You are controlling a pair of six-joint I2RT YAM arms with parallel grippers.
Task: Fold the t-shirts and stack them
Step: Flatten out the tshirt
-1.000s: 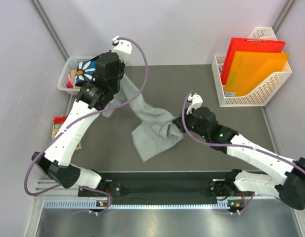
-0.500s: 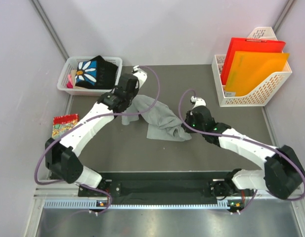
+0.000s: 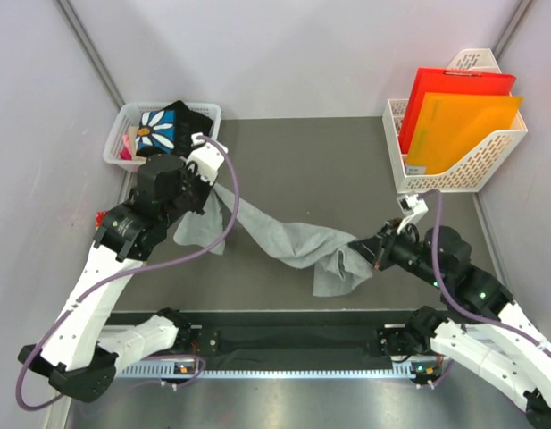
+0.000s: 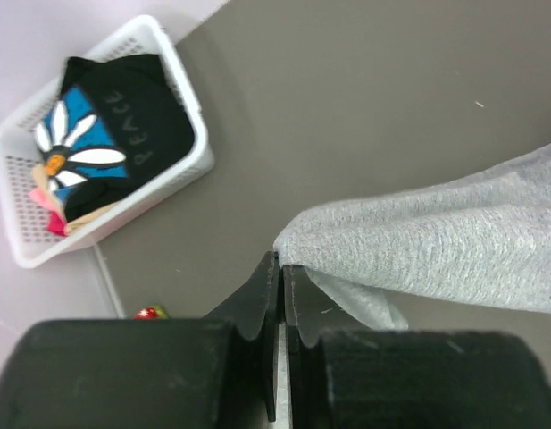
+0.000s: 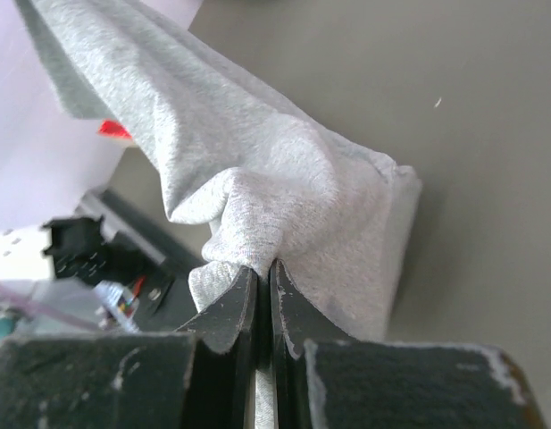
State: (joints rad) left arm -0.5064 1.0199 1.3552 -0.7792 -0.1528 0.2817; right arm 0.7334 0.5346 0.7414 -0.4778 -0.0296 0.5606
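Stretching as a wrinkled, twisted band across the middle of the bench [image 3: 346, 170], the soft heather-grey tee [image 3: 288, 239] is pinched tight at either end by the closed left pincer [image 4: 280, 266] and right pincer [image 5: 263, 271]

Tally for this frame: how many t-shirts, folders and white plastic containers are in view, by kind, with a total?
T-shirts: 2, the grey t-shirt and the black daisy t-shirt
Folders: 2, the red folder and the orange folder
White containers: 2, the basket and the file rack
Total: 6
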